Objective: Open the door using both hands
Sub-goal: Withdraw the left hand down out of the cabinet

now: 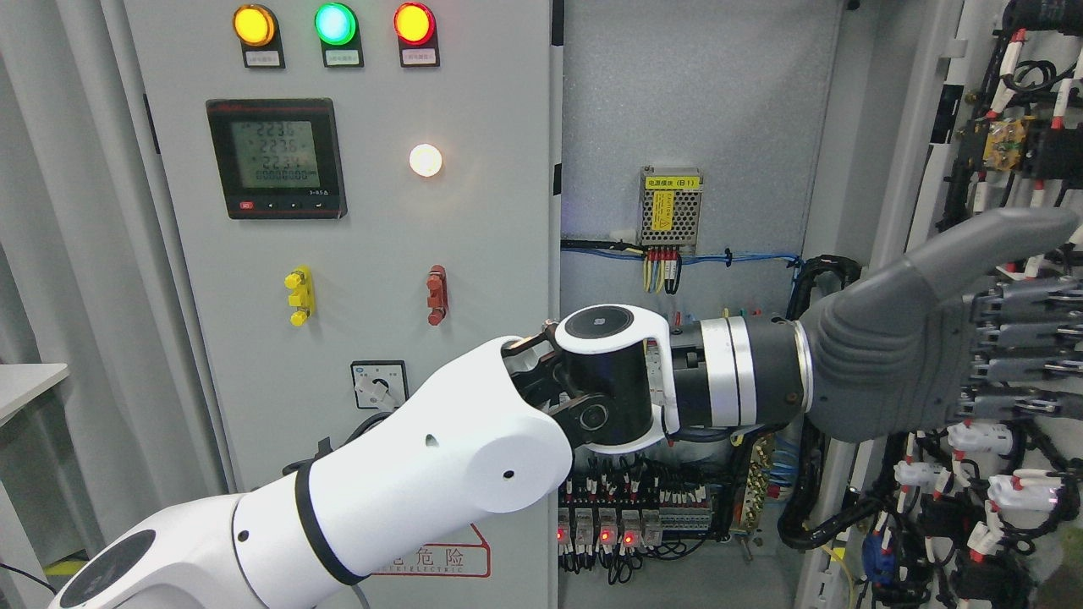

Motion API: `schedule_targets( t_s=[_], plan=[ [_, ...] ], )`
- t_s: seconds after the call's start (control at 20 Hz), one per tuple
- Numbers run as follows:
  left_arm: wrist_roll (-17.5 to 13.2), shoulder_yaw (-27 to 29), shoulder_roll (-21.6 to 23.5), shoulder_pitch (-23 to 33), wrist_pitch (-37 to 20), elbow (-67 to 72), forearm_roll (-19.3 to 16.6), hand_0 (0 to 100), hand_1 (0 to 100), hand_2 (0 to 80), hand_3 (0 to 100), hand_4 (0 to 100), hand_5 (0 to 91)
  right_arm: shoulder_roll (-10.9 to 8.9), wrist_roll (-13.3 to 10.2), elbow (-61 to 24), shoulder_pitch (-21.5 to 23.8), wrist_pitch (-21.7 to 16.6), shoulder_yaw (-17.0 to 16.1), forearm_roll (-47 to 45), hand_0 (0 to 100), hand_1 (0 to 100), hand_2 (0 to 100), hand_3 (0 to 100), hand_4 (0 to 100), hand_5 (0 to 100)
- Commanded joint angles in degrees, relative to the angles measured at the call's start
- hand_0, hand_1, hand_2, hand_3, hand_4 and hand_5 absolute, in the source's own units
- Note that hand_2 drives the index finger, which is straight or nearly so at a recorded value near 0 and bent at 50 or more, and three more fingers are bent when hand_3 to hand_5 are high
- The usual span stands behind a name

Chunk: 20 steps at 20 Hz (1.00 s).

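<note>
The grey cabinet's left door (355,254) stands closed, carrying three lamps, a meter (277,159) and a rotary switch (378,385). The right door (926,152) is swung open toward me, its wired inner side (1015,101) facing left. My left arm (423,474) enters from the lower left and reaches across the opening. Its grey hand (1028,338) lies against the open door's inner side, open, with the thumb (1015,233) raised and the fingers stretched out past the picture's right edge. The right arm is out of view.
Inside the cabinet are a grey back panel (694,101), a small power supply (670,207), blue wiring and a row of terminal blocks (609,524) with red lights. A white table corner (25,381) juts in at the left, in front of a grey curtain.
</note>
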Motion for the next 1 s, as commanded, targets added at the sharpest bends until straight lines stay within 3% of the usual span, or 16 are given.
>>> schedule_targets(
  t_s=[0.0, 0.15, 0.35, 0.55, 0.75, 0.85, 0.95],
  plan=[
    [0.6, 3.5, 9.8, 0.8, 0.7, -7.8, -0.2, 29, 0, 2.8, 3, 3, 0.0, -0.62, 0.0, 0.0, 0.3, 0.0, 0.0, 0.0, 22, 0, 0, 0, 0, 0],
    [2.0, 4.4, 12.6, 3.3, 0.4, -10.4, -0.6, 29, 0, 2.8, 3, 3, 0.0, -0.70, 0.0, -0.6, 0.3, 0.0, 0.0, 0.0, 22, 0, 0, 0, 0, 0],
    [2.1, 4.5, 16.9, 9.6, 0.3, -16.3, -10.4, 29, 0, 2.8, 3, 3, 0.0, -0.70, 0.0, -0.8, 0.3, -0.1, 0.0, 0.0, 22, 0, 0, 0, 0, 0],
    [2.1, 4.6, 23.2, 14.9, 0.2, -21.9, -12.4, 29, 0, 2.8, 3, 3, 0.0, -0.62, 0.0, -0.8, 0.3, -0.1, 0.0, 0.0, 22, 0, 0, 0, 0, 0],
    [2.1, 5.7, 27.1, 23.5, 0.2, -24.0, -22.6, 29, 0, 2.8, 3, 3, 0.0, -0.62, 0.0, -1.0, 0.3, -0.1, 0.1, 0.0, 22, 0, 0, 0, 0, 0],
    [2.0, 7.4, 27.5, 29.8, 0.5, -23.9, -26.3, 29, 0, 2.8, 3, 3, 0.0, -0.70, 0.0, -3.6, 0.5, -0.3, 0.0, 0.0, 22, 0, 0, 0, 0, 0],
    [1.9, 10.0, 27.7, 39.5, 0.9, -23.8, -31.9, 29, 0, 2.8, 3, 3, 0.0, -0.79, 0.0, -8.7, 2.6, -0.7, 0.0, 0.1, 22, 0, 0, 0, 0, 0]
  ],
)
